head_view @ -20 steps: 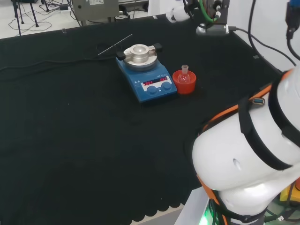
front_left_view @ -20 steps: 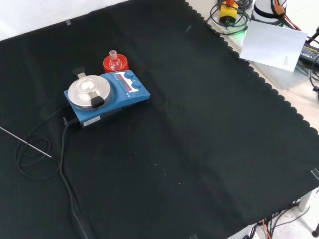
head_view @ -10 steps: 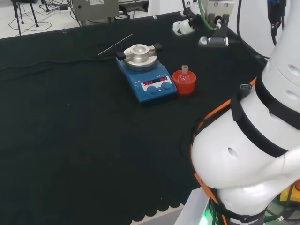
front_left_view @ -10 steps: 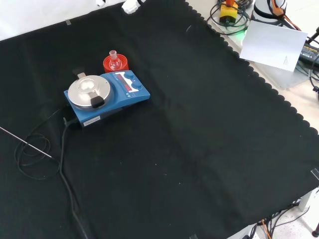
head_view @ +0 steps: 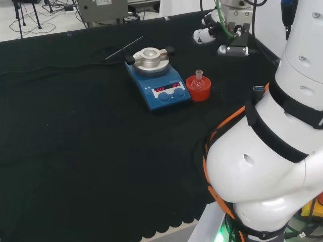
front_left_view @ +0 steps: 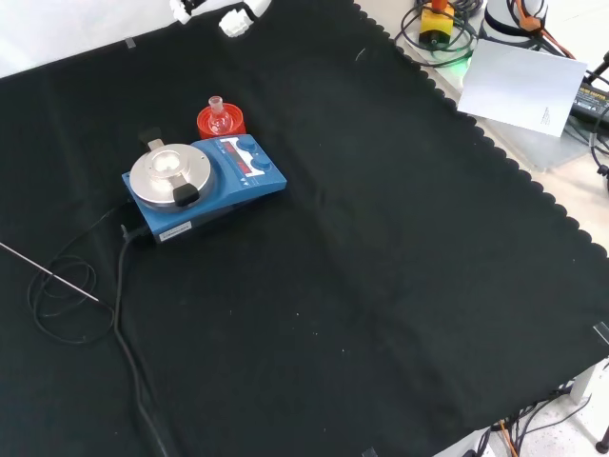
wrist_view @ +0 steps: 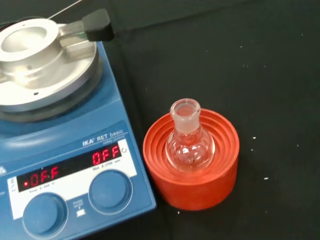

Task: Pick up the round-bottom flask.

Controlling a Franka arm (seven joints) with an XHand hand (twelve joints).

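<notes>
Flask [wrist_view: 190,143] upright in red ribbed stand [wrist_view: 192,175], right of blue hotplate [wrist_view: 65,165].
Glass looks empty; hand [head_view: 206,33] far off, grip state unclear.

In the head view the white arm's [head_view: 262,166] large rounded links, banded in black and edged with orange, filled the right side and rose toward the upper right corner. At the far end of the arm, near the top of that view, the black and white hand [head_view: 208,31] hung above the black cloth with pale fingertips pointing to the view's left. In the front view, white fingertips [front_left_view: 235,21] of the hand entered from the top edge; their curl could not be judged.
</notes>
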